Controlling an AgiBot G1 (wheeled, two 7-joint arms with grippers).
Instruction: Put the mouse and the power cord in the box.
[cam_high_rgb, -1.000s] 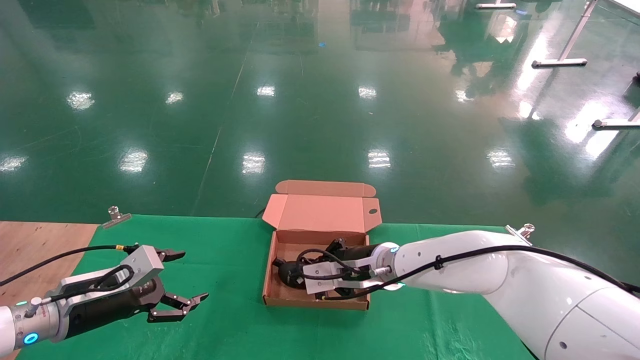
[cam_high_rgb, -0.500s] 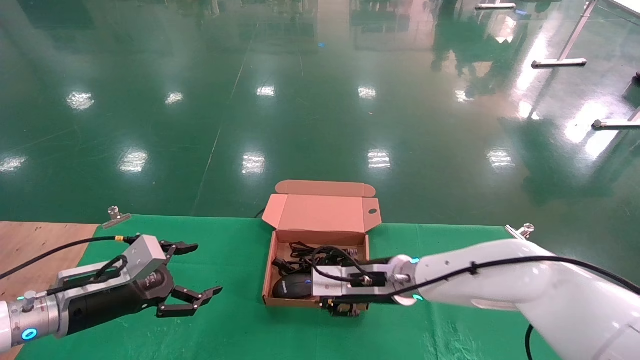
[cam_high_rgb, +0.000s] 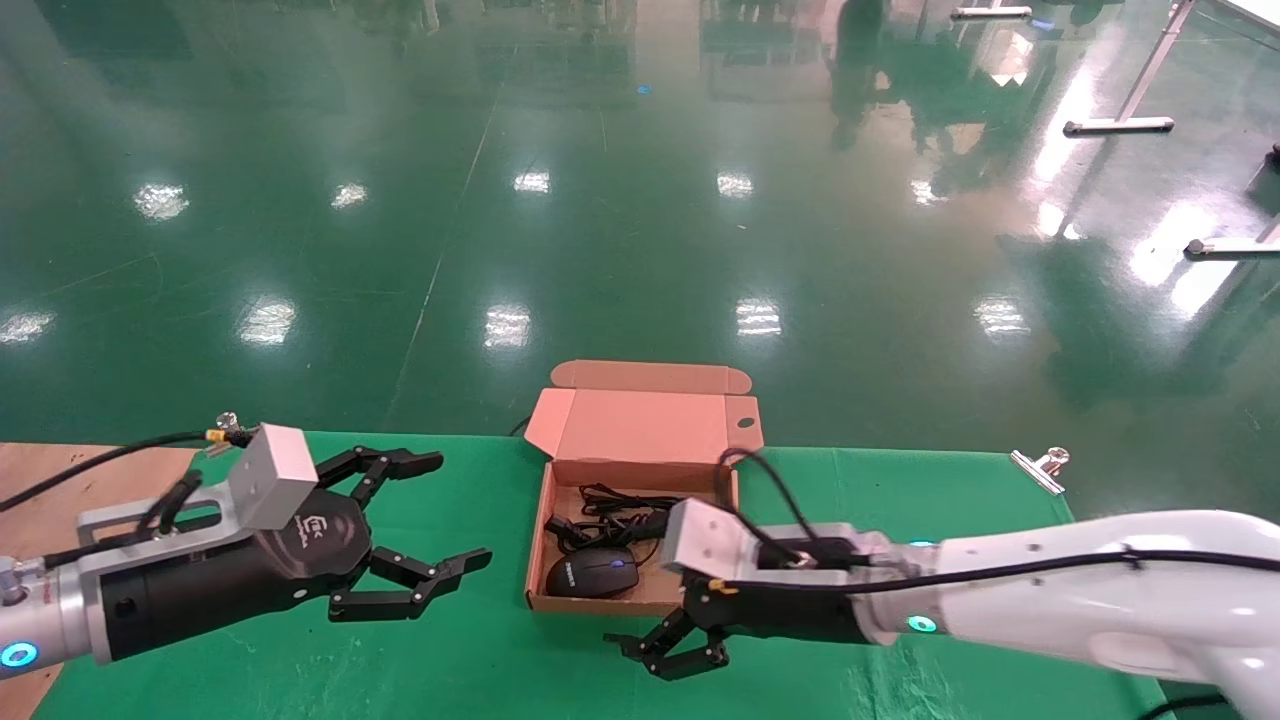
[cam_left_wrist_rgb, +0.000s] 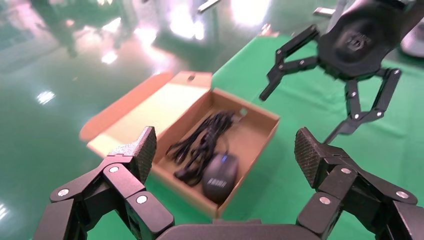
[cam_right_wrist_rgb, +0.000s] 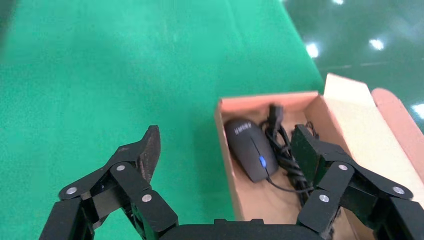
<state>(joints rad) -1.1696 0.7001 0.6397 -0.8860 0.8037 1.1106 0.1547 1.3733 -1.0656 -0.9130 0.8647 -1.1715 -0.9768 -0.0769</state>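
A green cloth (cam_high_rgb: 480, 660) covers the work table, with a bare wooden strip (cam_high_rgb: 40, 490) at its left edge and a glossy green floor (cam_high_rgb: 640, 200) beyond. Nearest the robot, the right gripper (cam_high_rgb: 668, 653) hangs over the cloth just in front of the near wall of the box (cam_high_rgb: 540, 560), its fingers spread apart and empty; the right wrist view shows the same black fingers (cam_right_wrist_rgb: 137, 157) splayed above the cloth with the box (cam_right_wrist_rgb: 227, 165) ahead of them. The left gripper (cam_high_rgb: 440, 520) hovers over the cloth to the left of the box, well clear of it, likewise released and holding nothing. The box, a shallow brown cardboard mailer, sits on the cloth between the two grippers with its flap lid (cam_high_rgb: 645, 425) raised at the far side. Inside it, the mouse (cam_high_rgb: 592, 577) lies against the near wall, a blue light at its scroll wheel. The power cord (cam_high_rgb: 615, 508) lies bundled behind the mouse, toward the hinge side. A metal clip (cam_high_rgb: 1040, 465) holds the cloth at the table's far right edge.
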